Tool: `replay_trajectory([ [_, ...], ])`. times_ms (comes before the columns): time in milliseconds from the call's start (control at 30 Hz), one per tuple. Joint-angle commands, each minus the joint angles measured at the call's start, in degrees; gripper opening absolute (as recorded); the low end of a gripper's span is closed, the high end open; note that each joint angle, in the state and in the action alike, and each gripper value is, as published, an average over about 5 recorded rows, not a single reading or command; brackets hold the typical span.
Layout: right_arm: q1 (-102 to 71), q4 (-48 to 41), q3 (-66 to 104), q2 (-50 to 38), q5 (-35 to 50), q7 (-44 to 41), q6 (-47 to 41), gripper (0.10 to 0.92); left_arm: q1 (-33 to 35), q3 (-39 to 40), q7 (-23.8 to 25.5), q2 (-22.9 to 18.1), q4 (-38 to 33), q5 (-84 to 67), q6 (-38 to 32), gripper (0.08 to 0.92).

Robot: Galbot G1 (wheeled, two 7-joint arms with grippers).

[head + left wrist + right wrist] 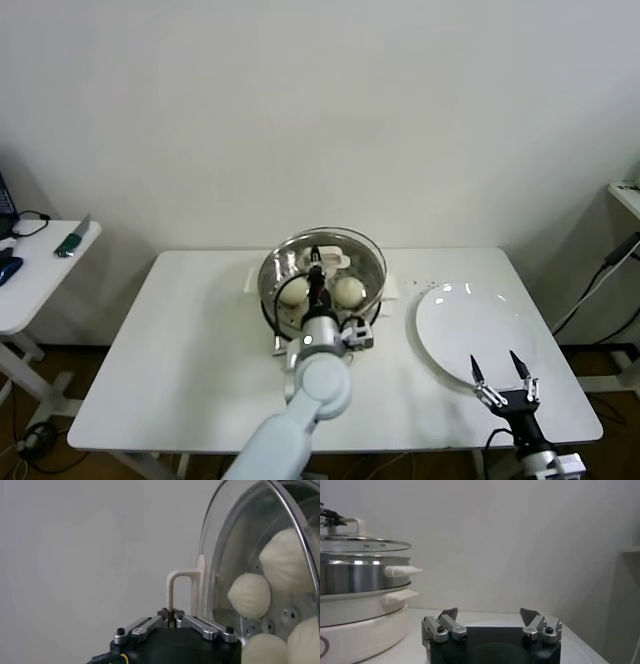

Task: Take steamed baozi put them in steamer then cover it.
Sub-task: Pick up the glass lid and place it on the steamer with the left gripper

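The steel steamer [372, 268] stands on its cream-white pot base [365, 625] at the table's middle. The glass cover [345, 243] is held level over it, seen from the side in the right wrist view as the cover [362, 544] a little above the steamer's rim [355, 575]. My left gripper [316, 264] is shut on the cover's cream-white handle [180, 585], pinching its thin bar at the left gripper [171, 616]. Through the glass show several white baozi [250, 596], two of them in the head view [293, 291]. My right gripper [497, 372] hangs open and empty over the near edge of the white plate [470, 320].
The bare white plate lies to the right of the steamer. A small side table [40, 265] with tools stands far left. The white table's front edge [200, 425] runs close to my arms. A cable [600, 285] hangs at the right.
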Motion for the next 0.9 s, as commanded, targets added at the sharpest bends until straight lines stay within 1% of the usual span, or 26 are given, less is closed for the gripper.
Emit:
replay_trajectory([
  [33,0.09,-0.01,0.16,-0.05,0.17,0.00,0.04,0.823,-0.35,0.53,-0.08,-0.32,2.56,1.26,1.07,0.135],
  [233,0.14,-0.06,0.17,0.00,0.18,-0.01,0.28,0.823,-0.17,-0.21,-0.31,-0.12,3.33,2.19,0.62,0.135],
  [467,-0.19,-0.21,0.05,0.10,0.18,-0.09,0.72,0.823,-0.07,-0.69,-0.30,1.01,3.33,2.42,0.36,0.135],
  [733,-0.17,-0.16,-0.01,0.37,0.01,-0.20,0.78,0.823,0.74,-0.54,-0.39,0.69,3.23,2.79,-0.36,0.135],
  [900,-0.23,-0.06,-0.05,0.49,-0.05,-0.21,0.68,0.823,0.97,-0.13,-0.19,1.17,2.32,2.32,-0.33,0.135],
])
